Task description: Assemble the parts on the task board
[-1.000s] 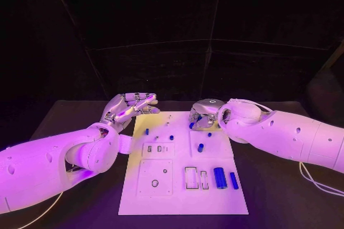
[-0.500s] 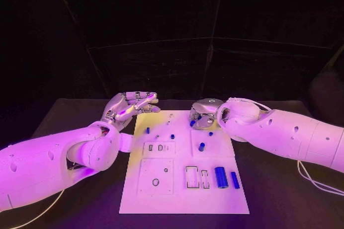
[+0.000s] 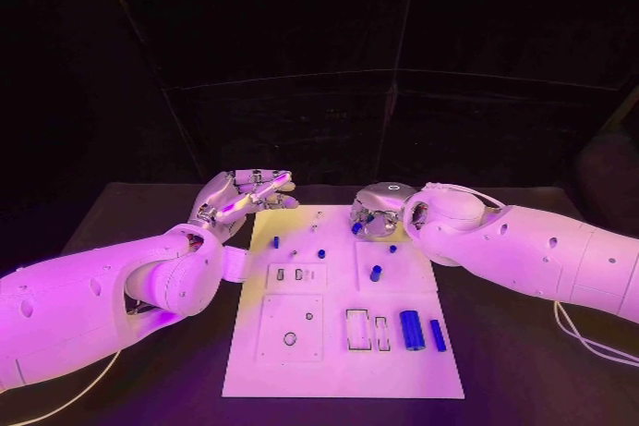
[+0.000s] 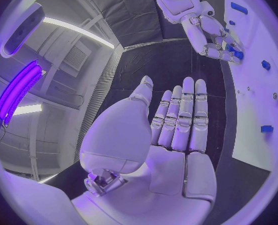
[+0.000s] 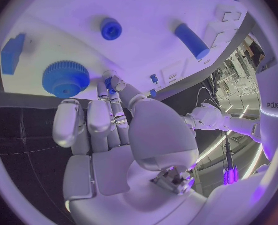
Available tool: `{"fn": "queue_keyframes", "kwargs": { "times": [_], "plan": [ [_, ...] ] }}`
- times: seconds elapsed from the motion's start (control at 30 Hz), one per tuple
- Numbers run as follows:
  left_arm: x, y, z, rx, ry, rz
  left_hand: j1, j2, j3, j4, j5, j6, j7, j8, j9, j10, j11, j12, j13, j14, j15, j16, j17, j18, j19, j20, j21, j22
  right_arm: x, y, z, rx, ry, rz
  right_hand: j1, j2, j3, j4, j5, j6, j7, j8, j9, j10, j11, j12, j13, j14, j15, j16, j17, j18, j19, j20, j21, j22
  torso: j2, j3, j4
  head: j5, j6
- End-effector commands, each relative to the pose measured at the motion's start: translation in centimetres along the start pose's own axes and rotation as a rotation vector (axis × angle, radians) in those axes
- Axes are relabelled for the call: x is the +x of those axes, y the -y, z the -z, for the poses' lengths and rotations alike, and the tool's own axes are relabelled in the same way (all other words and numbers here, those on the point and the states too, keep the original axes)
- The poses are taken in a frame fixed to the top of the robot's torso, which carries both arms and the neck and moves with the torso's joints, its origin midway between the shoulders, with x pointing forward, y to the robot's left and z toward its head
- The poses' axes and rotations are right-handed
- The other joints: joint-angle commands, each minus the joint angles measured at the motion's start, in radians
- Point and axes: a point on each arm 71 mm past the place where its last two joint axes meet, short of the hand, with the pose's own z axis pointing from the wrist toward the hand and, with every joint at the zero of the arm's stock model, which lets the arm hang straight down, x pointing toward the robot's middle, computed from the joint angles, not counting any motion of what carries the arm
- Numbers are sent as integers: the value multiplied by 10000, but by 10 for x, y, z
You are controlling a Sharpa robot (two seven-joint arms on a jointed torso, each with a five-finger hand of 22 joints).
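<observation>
The white task board (image 3: pixel 267 371) lies in the middle of the black table. My right hand (image 3: pixel 379 212) hovers over its far edge and pinches a small blue part (image 5: pixel 110 85) between thumb and a fingertip, just above the board (image 5: pixel 145 15). A blue gear (image 5: pixel 66 78), a blue round peg (image 5: pixel 111 28) and a blue cylinder (image 5: pixel 192 41) sit on the board near that hand. My left hand (image 3: pixel 247 195) is raised beside the board's far left corner, palm flat and fingers (image 4: pixel 183 115) straight, holding nothing. The left wrist view shows the right hand (image 4: pixel 211 40) at the board (image 4: pixel 258 95).
On the board's near right lie a thick blue cylinder (image 3: pixel 410 330) and a slim blue bar (image 3: pixel 436 335) beside two rectangular frames (image 3: pixel 355 330). Small blue pieces (image 3: pixel 374 273) stand mid-board. Bare black table (image 3: pixel 533 352) lies on both sides.
</observation>
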Motion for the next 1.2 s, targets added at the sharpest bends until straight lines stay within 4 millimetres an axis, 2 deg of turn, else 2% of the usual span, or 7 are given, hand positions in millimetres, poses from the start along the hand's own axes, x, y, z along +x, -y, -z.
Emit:
{"fn": "queue_keyframes", "kwargs": {
  "times": [0.03,0.1,0.23,0.47,0.63,0.97,1.2],
  "plan": [
    [0,2,-1,25,-92,-23,-73,-17,-43,-13,45,-2,45,-66,-14,25,60,-37,-11,33,46,-62,16,132,71,31,-68,-10,-11,-5,2,-271,1284,-210,19,66,120,18,-82,77,-8,31,72,63,-19,-6,21,200,-68,92,17,-103,98,-15,82,55,6,-10,3,16,97],
    [-1,2,-1,24,-69,-39,-74,-17,-45,-15,45,-5,47,-69,-14,23,61,-41,-11,33,47,-65,18,132,72,32,-71,-12,-12,-6,2,-265,1416,-263,-40,-7,177,53,-123,49,4,-2,57,37,-6,-60,12,189,-58,119,20,-109,102,-12,104,86,11,-9,9,25,101],
    [-3,2,-1,-3,-9,-81,-80,-14,-58,-41,45,-34,64,-100,-14,-3,77,-84,-13,13,61,-106,33,129,68,42,-106,-35,-14,-7,-1,-133,1563,-333,-236,-174,236,186,-106,-48,18,-93,26,-57,27,-169,-12,169,-28,171,27,-111,87,13,126,110,16,3,1,72,16],
    [-3,2,-2,-62,42,-116,-92,-6,-72,-60,45,-60,80,-127,-13,-25,94,-123,-14,-16,77,-153,44,126,56,54,-145,-61,-15,-14,-13,67,1775,-390,-424,-301,300,375,-123,-73,29,-140,19,-88,48,-210,-19,157,-10,241,62,-117,92,34,154,158,26,7,-3,84,31],
    [-3,2,-2,-73,40,-118,-90,0,-71,-65,46,-63,82,-132,-12,-28,96,-129,-14,-20,80,-161,46,126,54,56,-151,-65,-16,-20,-22,112,1886,-401,-502,-372,329,464,-128,-96,38,-163,15,-110,57,-220,-22,155,-2,278,87,-118,93,43,165,175,31,-3,20,94,55],
    [-1,2,-4,-84,15,-116,-82,16,-66,-80,46,-71,86,-141,-11,-34,100,-144,-13,-27,84,-180,53,125,51,61,-168,-76,-16,-29,-39,14,1923,-400,-590,-460,370,579,-117,-121,41,-185,13,-141,65,-227,-25,152,8,320,108,-119,91,55,175,189,48,7,27,115,167],
    [0,2,-5,-77,1,-117,-74,23,-63,-91,46,-77,90,-147,-11,-39,103,-154,-13,-33,88,-191,57,126,50,64,-177,-82,-15,-34,-47,59,1879,-375,-590,-478,459,650,-35,-144,56,-198,12,-171,75,-230,-27,145,15,345,111,-120,87,62,182,198,27,1,-5,149,224]
  ]
}}
